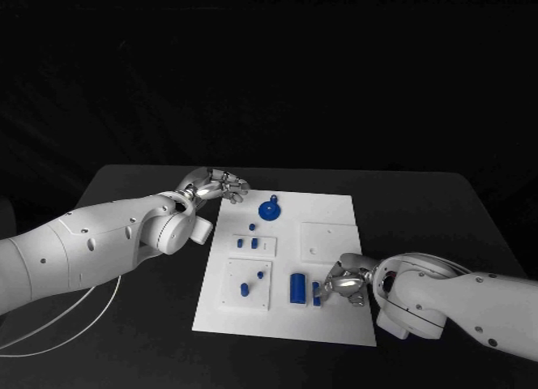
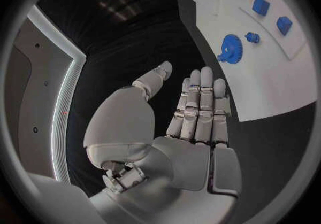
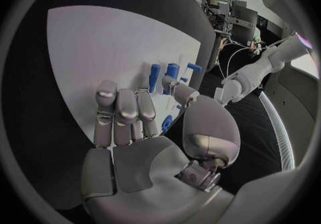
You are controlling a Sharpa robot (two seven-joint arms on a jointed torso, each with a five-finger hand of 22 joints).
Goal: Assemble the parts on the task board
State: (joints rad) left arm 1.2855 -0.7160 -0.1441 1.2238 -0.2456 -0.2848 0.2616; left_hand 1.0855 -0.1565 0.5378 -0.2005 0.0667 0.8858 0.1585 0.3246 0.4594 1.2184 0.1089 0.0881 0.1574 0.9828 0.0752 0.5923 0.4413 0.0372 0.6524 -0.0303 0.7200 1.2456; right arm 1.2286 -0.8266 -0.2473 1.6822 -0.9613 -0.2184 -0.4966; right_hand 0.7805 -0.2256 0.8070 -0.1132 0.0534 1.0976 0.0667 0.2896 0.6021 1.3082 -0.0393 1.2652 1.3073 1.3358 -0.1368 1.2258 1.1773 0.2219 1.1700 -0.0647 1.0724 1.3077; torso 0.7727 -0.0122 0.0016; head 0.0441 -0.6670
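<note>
My left robot hand (image 1: 218, 186): fingers straight and apart, holding nothing, at the task board's (image 1: 327, 324) far left corner. My right robot hand (image 1: 345, 284): near right edge, beside blue cylinders (image 1: 298, 288) lying on their sides; grasp unclear. Board carries blue gear (image 1: 271, 211), small blue parts (image 1: 248, 242). Black table (image 1: 433, 211) beneath.

White task board (image 1: 327, 212) sits mid-table (image 1: 456, 203). Left hand (image 1: 218, 185) hovers at the board's far left corner, near a blue gear (image 1: 271, 211). Right hand (image 1: 343, 284) hovers over the near right part, close to a blue cylinder (image 1: 298, 288), though whether it's actually gripping one isn't clear.
</note>
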